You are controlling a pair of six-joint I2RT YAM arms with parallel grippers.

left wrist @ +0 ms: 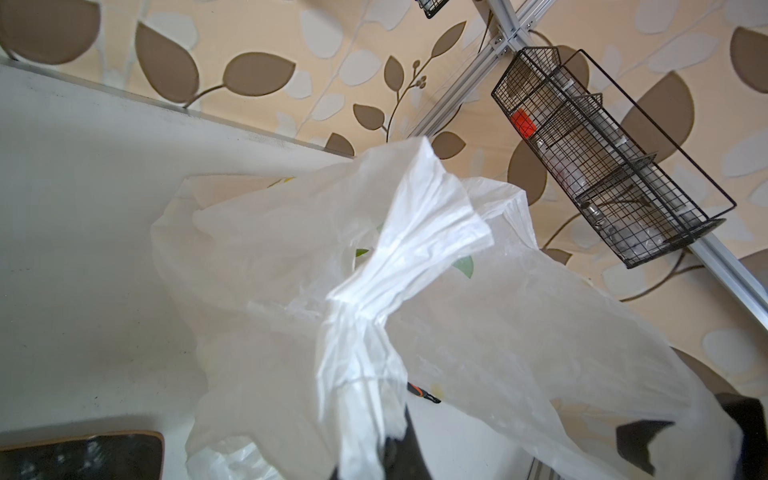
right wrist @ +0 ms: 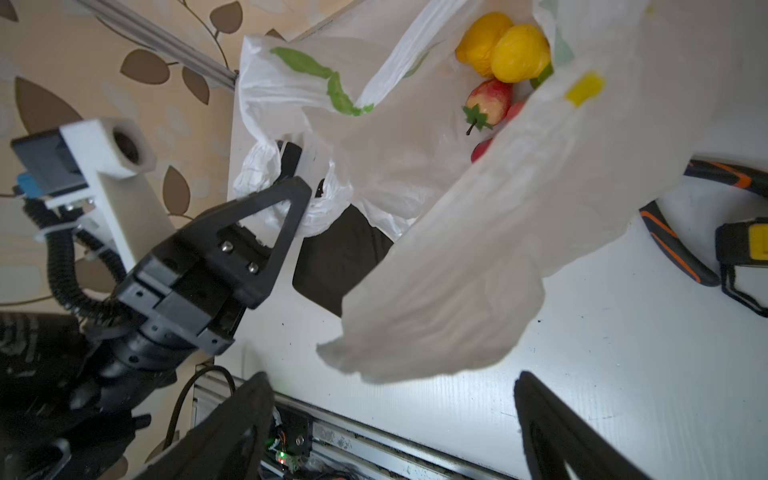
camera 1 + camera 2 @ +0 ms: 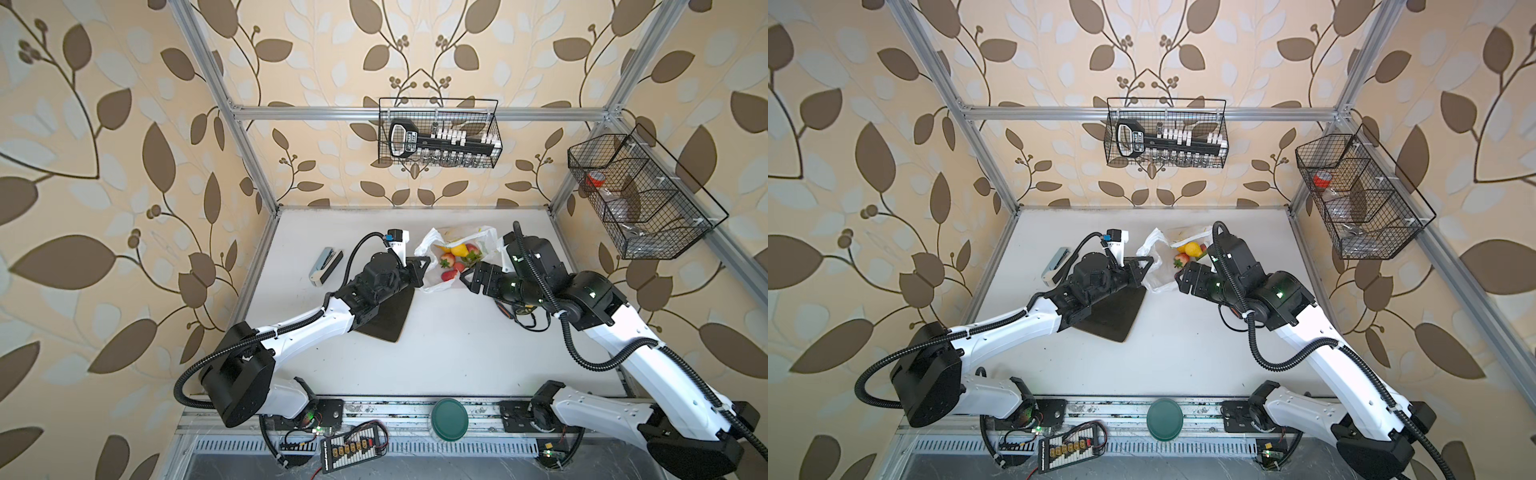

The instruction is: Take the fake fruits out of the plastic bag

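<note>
left fingers clamped on a bunched handle of the plastic bag, lifting that side. right fingers spread wide, empty, just at the bag's near lip. fake fruits sit in the open bag, mid-desk toward the far edge. black plate lies under the left arm.

White arms, black fingers, ribbed cables.
</note>
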